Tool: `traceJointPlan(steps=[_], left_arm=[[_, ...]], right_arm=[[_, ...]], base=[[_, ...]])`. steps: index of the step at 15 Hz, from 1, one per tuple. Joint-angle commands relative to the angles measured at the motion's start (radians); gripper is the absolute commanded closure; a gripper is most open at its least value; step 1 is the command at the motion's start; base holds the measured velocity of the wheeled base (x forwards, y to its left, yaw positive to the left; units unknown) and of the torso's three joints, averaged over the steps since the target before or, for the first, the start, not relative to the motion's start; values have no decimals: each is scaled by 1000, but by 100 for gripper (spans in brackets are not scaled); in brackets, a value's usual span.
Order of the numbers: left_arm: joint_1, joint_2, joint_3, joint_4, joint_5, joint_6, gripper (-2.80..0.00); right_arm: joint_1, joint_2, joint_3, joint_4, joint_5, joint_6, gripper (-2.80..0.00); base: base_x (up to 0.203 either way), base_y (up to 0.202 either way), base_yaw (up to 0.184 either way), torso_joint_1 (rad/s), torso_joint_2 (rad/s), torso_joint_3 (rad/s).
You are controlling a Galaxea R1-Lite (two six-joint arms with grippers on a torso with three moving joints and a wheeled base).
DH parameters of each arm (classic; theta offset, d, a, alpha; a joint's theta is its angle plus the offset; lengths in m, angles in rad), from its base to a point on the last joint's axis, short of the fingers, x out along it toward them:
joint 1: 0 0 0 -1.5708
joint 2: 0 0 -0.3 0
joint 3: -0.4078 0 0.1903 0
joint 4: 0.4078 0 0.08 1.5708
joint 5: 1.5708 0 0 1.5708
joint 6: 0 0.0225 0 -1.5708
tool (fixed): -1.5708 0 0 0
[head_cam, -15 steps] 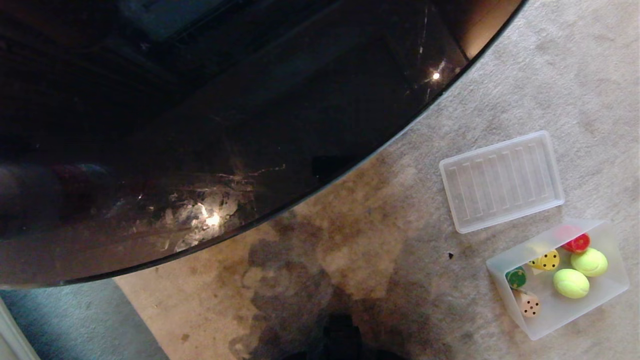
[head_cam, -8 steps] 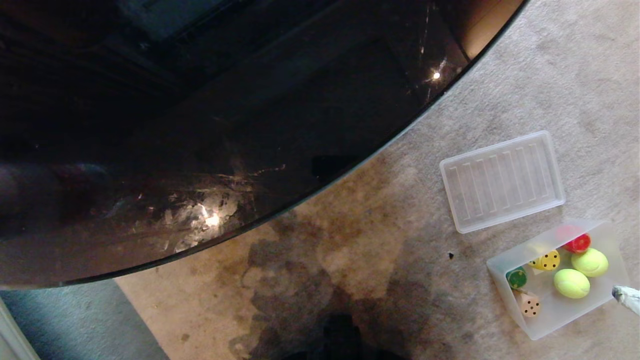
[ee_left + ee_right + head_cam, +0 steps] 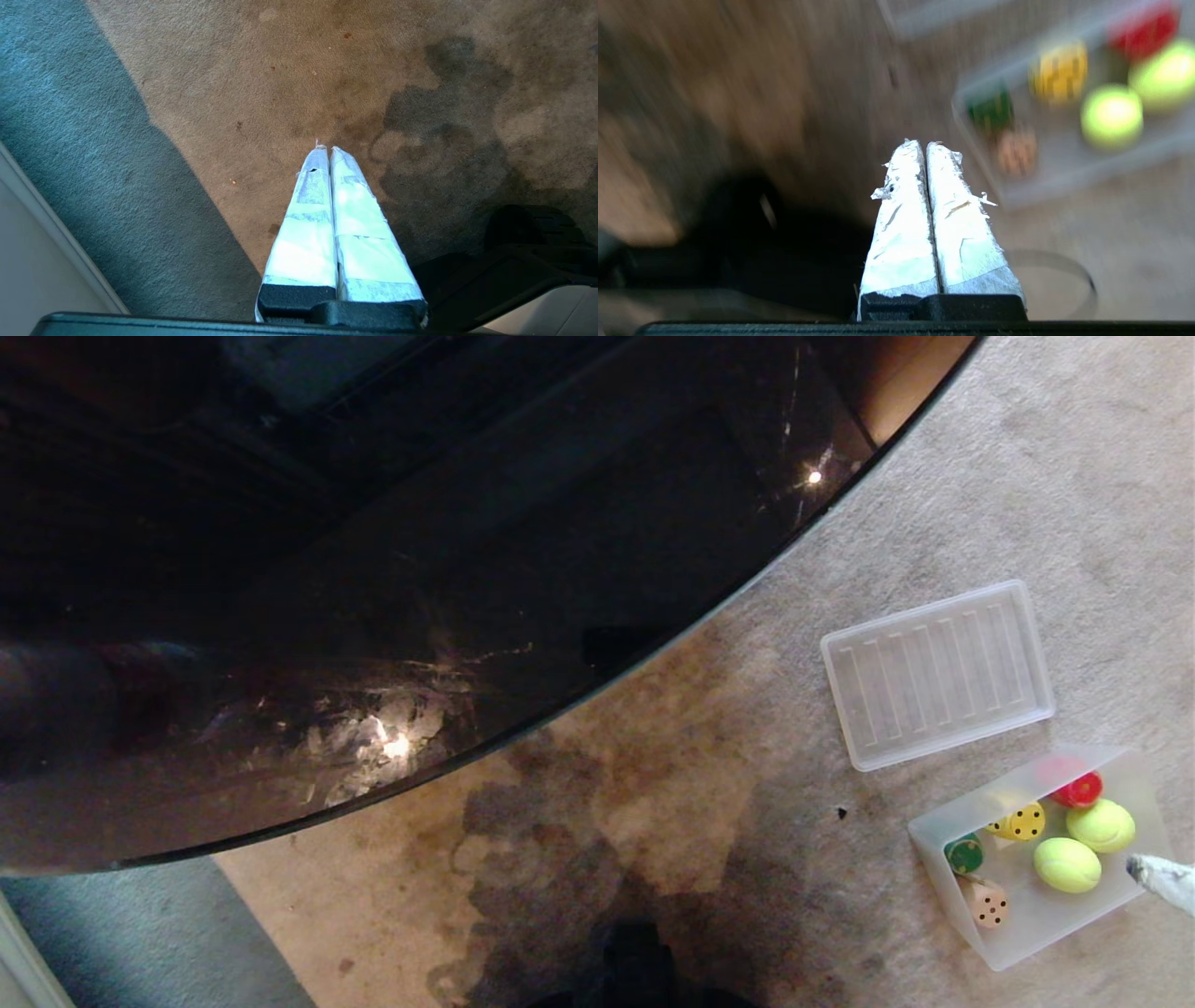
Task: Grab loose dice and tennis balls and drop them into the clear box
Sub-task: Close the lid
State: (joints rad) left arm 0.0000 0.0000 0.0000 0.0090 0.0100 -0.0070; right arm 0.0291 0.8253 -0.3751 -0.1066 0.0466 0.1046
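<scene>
On your far left, the left claw (image 3: 329,149) hangs parked over bare carpet (image 3: 653,821), its taped fingers pressed together and holding nothing. Across the left and middle of the head view you see only the dark glossy table (image 3: 373,569), with nothing on it that I can make out. To its right the ribbed lid (image 3: 936,674) lies flat on the carpet, and just nearer you stands the clear box (image 3: 1027,924). Inside it, from left to right, are the green die (image 3: 963,854) and tan die (image 3: 988,903), the yellow die (image 3: 1022,821), the near tennis ball (image 3: 1066,864), then the red die (image 3: 1078,790) and the far tennis ball (image 3: 1102,825).

What has changed: a second ago your right claw (image 3: 1141,870) was out of the head view; now its tip pokes in at the right edge over the box, fingers pressed together and empty. Since no loose die or ball shows on the carpet, the gathering looks done, so this reach likely serves something other than another pickup.
</scene>
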Motion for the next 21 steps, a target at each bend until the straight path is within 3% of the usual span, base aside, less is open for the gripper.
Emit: traceJointPlan(steps=[1, 5, 8, 14, 21], left_arm=[[0, 0, 0, 0, 1, -1, 0], [0, 0, 0, 0, 1, -1, 0], [0, 0, 0, 0, 1, -1, 0], [0, 0, 0, 0, 1, 1, 0], [0, 0, 0, 0, 1, 1, 0]], right_arm=[[16, 171, -20, -205, -2, 22, 0], [43, 759, -63, -599, -10, 77, 0], [63, 957, -95, -876, -15, 118, 0], [77, 1149, -168, -989, -17, 122, 0], [90, 1110, -179, -1014, -5, 119, 0]], base=[[0, 0, 0, 0, 0, 0], [0, 0, 0, 0, 0, 0], [0, 0, 0, 0, 0, 0], [0, 0, 0, 0, 0, 0], [0, 0, 0, 0, 0, 0]])
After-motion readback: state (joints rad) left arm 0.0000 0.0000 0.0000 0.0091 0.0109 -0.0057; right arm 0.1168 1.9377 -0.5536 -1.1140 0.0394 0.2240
